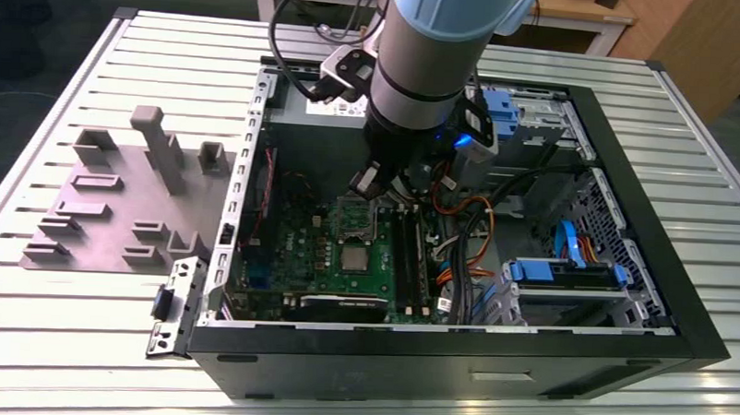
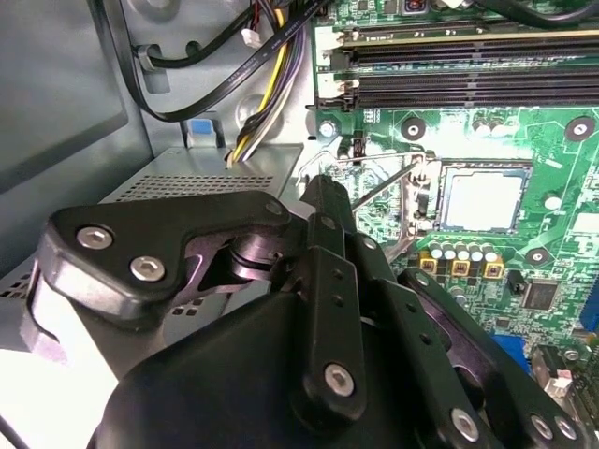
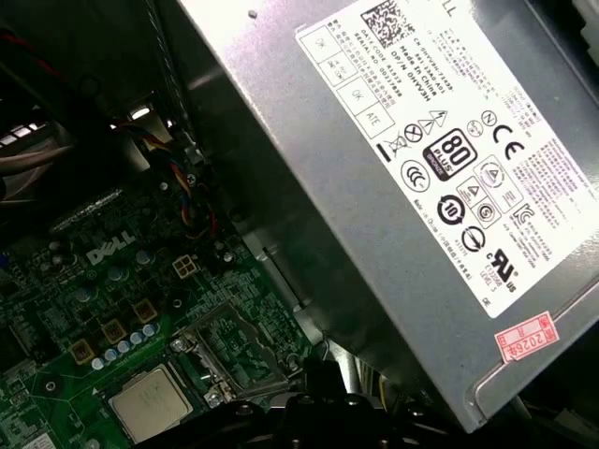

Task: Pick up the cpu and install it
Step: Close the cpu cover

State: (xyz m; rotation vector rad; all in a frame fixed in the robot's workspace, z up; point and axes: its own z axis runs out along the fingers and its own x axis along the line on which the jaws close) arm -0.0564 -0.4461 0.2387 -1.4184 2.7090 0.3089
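Note:
The cpu is a small silver square lying flat in its socket on the green motherboard inside the open computer case. It appears as a grey square in the first wrist view and as a pale square in the second. The socket's metal frame stands flipped open beside it, and a thin lever is raised. My gripper hangs over the board a little behind the socket, apart from the cpu. Its black body blocks much of the second wrist view.
A big grey power supply with a white label sits close by the gripper at the case's back. Memory slots and cable bundles run on the exterior view's right of the socket. A grey fixture block lies outside the case.

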